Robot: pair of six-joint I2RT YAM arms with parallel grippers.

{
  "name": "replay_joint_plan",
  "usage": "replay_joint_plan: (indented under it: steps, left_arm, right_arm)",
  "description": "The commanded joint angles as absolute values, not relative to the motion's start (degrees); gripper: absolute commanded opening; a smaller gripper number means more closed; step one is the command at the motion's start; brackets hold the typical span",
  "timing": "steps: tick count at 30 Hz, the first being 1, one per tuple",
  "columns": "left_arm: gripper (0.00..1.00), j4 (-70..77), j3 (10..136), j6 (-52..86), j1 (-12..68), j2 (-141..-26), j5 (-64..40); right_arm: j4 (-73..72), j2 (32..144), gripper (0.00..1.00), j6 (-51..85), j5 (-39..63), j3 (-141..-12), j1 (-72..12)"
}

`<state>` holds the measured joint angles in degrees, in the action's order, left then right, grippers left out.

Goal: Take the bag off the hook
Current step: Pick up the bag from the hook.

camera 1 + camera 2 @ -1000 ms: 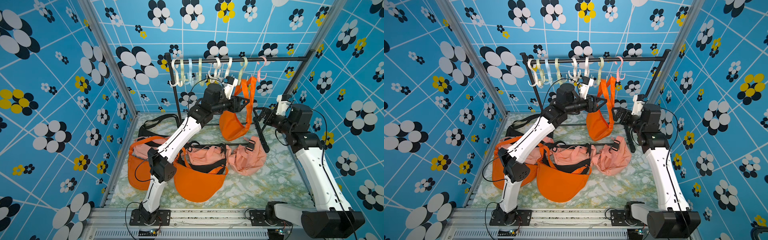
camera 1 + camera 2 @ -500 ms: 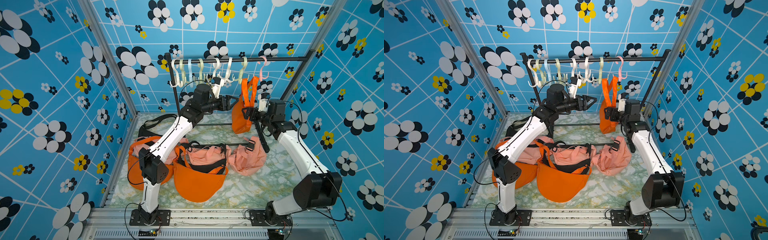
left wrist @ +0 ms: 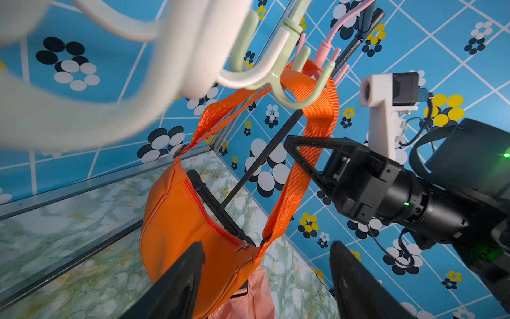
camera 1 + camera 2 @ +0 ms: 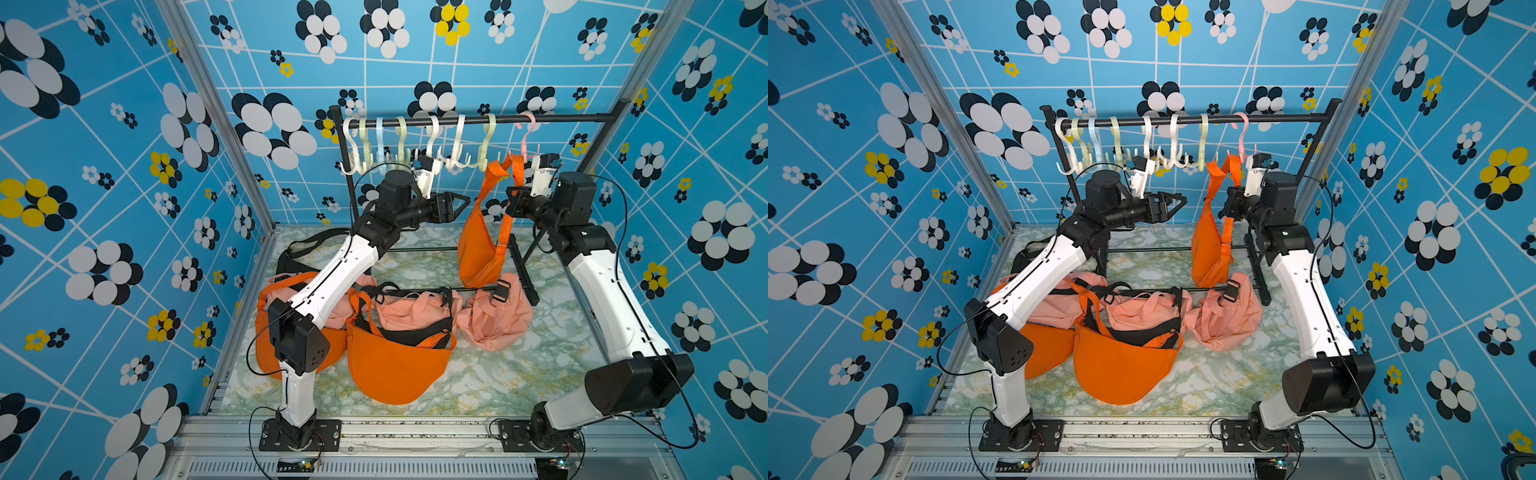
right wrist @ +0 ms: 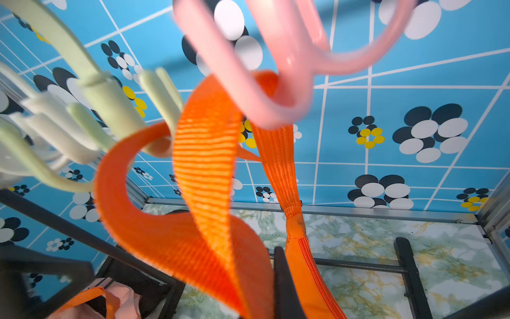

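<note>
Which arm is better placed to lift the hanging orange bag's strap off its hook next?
Right, probably. The right pincer is shut on the strap below the pink hook and can lift directly; the left pincer hangs open beside the orange bag, holding nothing.

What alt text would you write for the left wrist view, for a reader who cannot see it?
An orange bag hangs by its strap from a pink hook. The right gripper has its jaws shut on the strap, while the left gripper shows open jaws in the foreground.
</note>
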<state>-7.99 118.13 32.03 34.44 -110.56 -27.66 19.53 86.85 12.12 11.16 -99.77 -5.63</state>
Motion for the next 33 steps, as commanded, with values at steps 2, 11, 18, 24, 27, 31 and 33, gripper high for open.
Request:
replay_joint_plan:
  steps: [2,11,18,24,27,31,33]
  left_arm:
    - [0.75,-5.37,116.91,33.13,34.01,-109.04,-28.21]
    - [0.76,-4.06,112.67,33.8,34.2,-106.34,-28.12]
    - [0.78,-4.06,110.35,33.34,34.45,-106.26,-27.95]
    - [0.84,-5.09,110.64,33.07,34.97,-106.27,-28.65]
    - [0.86,-5.78,110.98,32.54,35.31,-106.33,-28.65]
    - [0.87,-6.58,111.94,32.45,35.51,-107.31,-28.91]
    - [0.87,-6.77,112.4,32.54,35.64,-107.81,-29.25]
  right_arm:
    - [26.26,84.61,0.0,15.04,14.35,-109.94,-6.15]
    - [31.63,96.22,0.0,19.31,15.73,-132.64,-6.15]
    - [32.14,107.23,0.0,26.45,18.63,-148.68,-6.17]
    - [26.92,109.68,0.0,30.44,16.9,-150.91,-6.15]
    - [22.12,110.25,0.0,33.22,17.21,-150.82,-6.15]
    - [15.62,111.05,0.0,37.04,18.69,-150.82,-6.15]
    - [13.99,111.1,0.0,38.23,17.74,-150.84,-6.15]
